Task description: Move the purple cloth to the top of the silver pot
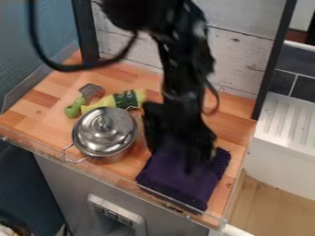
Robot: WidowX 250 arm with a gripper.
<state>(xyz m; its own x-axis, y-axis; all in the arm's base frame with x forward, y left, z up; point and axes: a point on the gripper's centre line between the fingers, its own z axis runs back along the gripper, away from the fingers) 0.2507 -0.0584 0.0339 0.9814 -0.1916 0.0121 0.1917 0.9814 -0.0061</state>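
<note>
The purple cloth point(183, 180) lies flat at the front right of the wooden counter. Over its back part hangs the black gripper point(188, 159), blurred, hiding some of the cloth; whether it touches the cloth I cannot tell. To the left of the cloth stands the silver pot point(106, 134), its lid on and its knob upward, with a wire handle at the front left.
Behind the pot lie a yellow-green bottle-like item point(117, 100) and a green-handled brush or spatula point(73, 109). A clear low guard point(92, 169) runs along the counter's front edge. Black posts rise at the back, and a white sink unit point(286, 133) stands to the right.
</note>
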